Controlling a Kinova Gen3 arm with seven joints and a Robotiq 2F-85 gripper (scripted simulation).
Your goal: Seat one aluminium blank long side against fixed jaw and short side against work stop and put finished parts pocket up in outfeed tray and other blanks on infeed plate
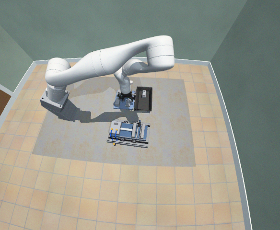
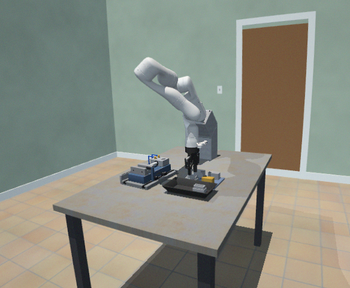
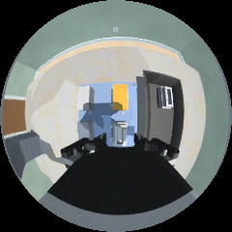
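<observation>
My gripper (image 2: pixel 191 173) is open and points straight down over the blue infeed plate (image 1: pixel 124 101). In the wrist view an aluminium blank (image 3: pixel 119 132) lies on the plate right between my fingertips; I cannot tell whether they touch it. A brass blank (image 3: pixel 120 97) lies flat further along the plate and also shows in the exterior view (image 2: pixel 207 179). Another grey blank (image 3: pixel 87 107) sits at the plate's left side. The vise (image 1: pixel 129 132) stands open, and I see nothing in its gap with the two low bars (image 1: pixel 138 130).
The dark outfeed tray (image 1: pixel 144 98) sits right beside the plate and holds one finished part (image 2: pixel 199 187), lying flat. The arm's grey base block (image 1: pixel 53 100) stands at the table's far side. The vise carries blue hoses (image 1: pixel 113 134) on one end.
</observation>
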